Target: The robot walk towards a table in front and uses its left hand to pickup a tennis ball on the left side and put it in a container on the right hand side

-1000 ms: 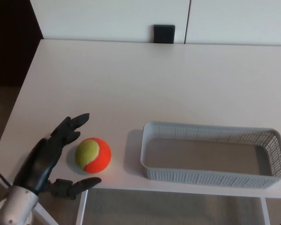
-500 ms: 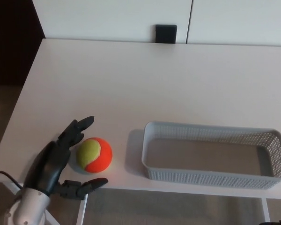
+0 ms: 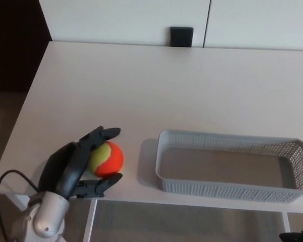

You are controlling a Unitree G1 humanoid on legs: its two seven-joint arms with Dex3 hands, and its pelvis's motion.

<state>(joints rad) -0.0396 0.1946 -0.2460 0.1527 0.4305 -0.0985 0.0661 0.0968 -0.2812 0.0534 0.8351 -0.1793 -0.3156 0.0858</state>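
Head view: my left hand point(image 3: 70, 166) curls around the tennis ball point(image 3: 110, 157), fingers over it and thumb under, just left of the grey basket point(image 3: 232, 190) on the white table point(image 3: 141, 85).

The head view looks steeply down from above the near edge of the white rectangular tabletop point(image 3: 192, 85), facing the pale panelled wall point(image 3: 126, 20) behind its far edge. It sits close: the table fills most of the frame. The black left hand point(image 3: 76, 164), closed round the orange and yellow-green tennis ball point(image 3: 110, 157), enters at lower left.
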